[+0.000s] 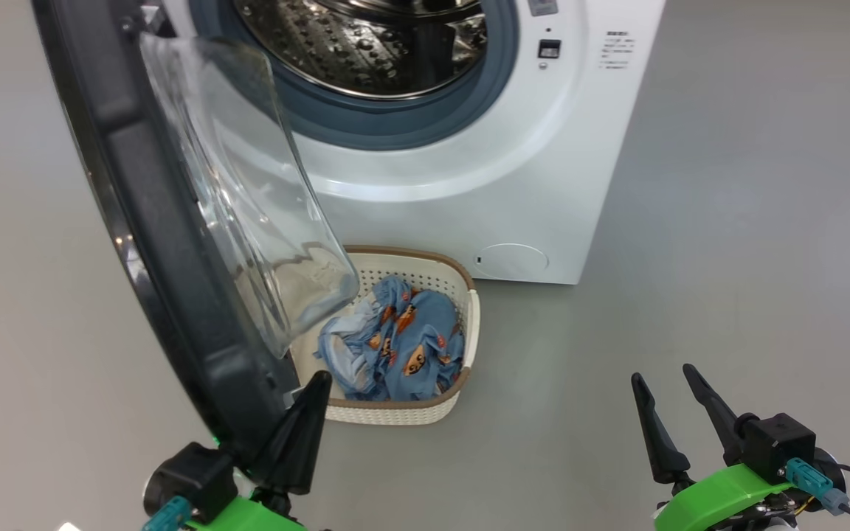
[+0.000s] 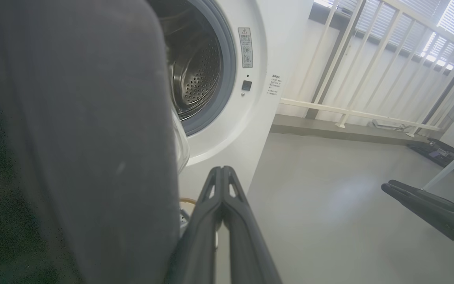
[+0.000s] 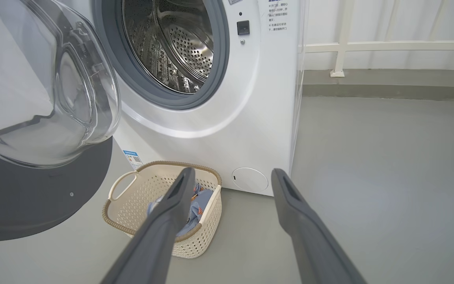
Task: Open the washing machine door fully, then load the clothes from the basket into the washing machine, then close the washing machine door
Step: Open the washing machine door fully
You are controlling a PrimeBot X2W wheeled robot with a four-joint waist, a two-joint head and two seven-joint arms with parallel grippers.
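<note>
The washing machine door [image 1: 137, 221] stands swung wide. My left gripper [image 1: 319, 378], pinched shut, sits at its lower edge, contact unclear. My right gripper [image 1: 662, 372] hangs spread and empty. The clothes [image 1: 406, 346] lie in the basket [image 1: 425, 254] before the washing machine [image 1: 528, 184], so loading and closing remain. The door's glass bowl hides part of the basket.

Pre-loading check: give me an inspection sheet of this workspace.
Surface: smooth grey floor.
Job's things: washing machine door stands open; washing machine with its drum exposed; clothes lie in the basket at the machine's foot.
Clutter: nothing seen.
Grippers: left pincer shut, beside the door's lower edge; right pincer open, holding nothing.
Cables: plugged cable at the right wrist.
Surroundings: white railing beyond the machine.
</note>
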